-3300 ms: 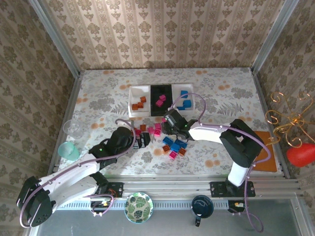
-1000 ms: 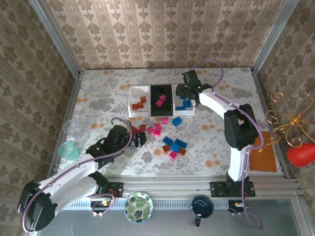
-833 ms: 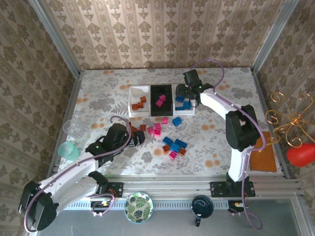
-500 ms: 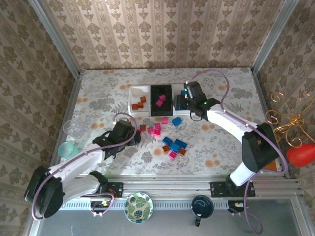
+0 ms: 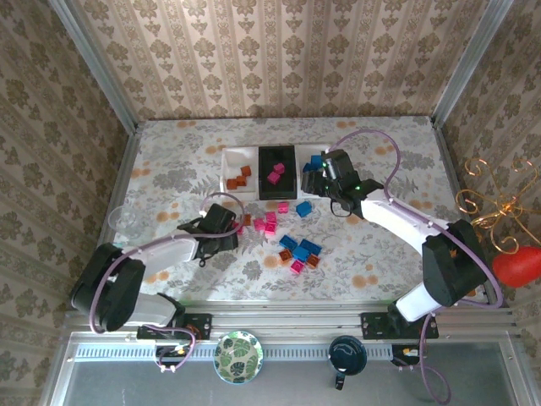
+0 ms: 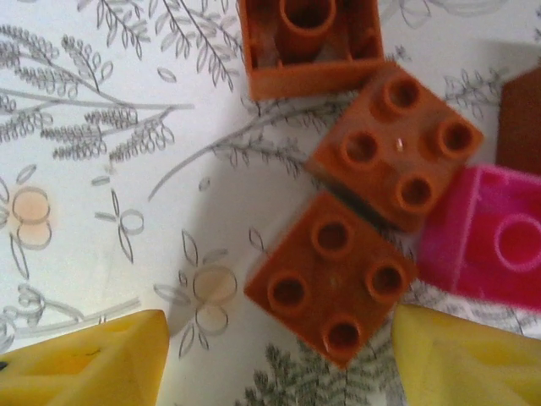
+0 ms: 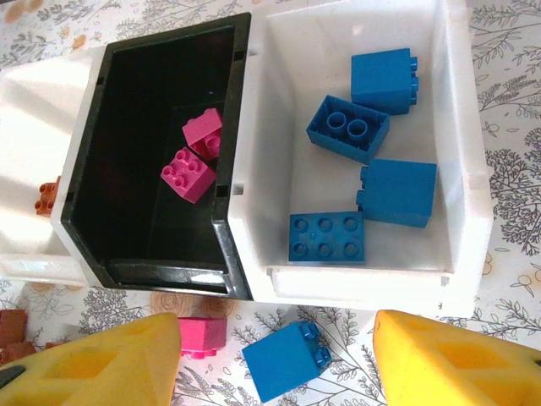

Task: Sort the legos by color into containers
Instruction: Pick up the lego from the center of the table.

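The containers (image 5: 258, 150) stand at the far centre of the table (image 5: 169, 169). The row runs left to right, and each tray's long side runs near to far. About 3 orange-brown bricks are already lodged in the left white tray (image 5: 228, 157), 2 pink in the black tray (image 7: 169, 42) and 4 blue in the right white tray (image 7: 456, 152). The sorting is judged roughly half done.

The loose legos (image 5: 296, 249) are scattered just near of the trays; perhaps 12 remain, though they are too small for a sure count.

The right gripper (image 7: 275, 338) hangs spread and empty over a blue brick (image 7: 283, 359).

The left gripper (image 6: 279, 338) is spread astride an orange-brown brick (image 6: 330, 275). It is square, so no long axis is offered; it lies studs up and turned cornerwise to the fingers.
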Controlling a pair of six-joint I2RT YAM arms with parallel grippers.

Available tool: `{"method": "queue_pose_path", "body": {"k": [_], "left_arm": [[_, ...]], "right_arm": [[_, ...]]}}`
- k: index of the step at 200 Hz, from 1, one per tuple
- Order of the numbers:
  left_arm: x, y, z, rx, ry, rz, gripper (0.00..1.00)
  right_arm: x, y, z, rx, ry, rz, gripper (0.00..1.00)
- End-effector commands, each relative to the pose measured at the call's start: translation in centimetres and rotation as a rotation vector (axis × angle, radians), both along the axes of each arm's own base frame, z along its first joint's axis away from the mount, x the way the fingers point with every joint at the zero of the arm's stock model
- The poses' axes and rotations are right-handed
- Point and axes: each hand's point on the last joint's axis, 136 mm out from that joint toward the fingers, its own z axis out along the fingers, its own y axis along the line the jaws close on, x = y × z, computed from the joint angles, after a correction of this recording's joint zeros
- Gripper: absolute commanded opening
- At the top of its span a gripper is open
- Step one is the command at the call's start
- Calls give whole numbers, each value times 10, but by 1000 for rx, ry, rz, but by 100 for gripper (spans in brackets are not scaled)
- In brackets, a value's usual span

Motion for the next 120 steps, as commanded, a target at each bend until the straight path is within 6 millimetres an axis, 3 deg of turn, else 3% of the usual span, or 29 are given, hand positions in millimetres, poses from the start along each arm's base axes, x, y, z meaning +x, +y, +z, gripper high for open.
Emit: {"method": "queue_pose_path", "body": {"k": [1, 80, 120], "left_arm": [[22, -7, 9, 10, -62, -24, 70], [41, -17, 8, 32, -119, -74, 63], [40, -17, 5, 42, -112, -83, 49]], "right_arm": [[1, -5, 12, 13, -40, -26, 63], [1, -8, 9, 5, -39, -32, 63], [0, -8, 6, 8, -36, -34, 63]]}}
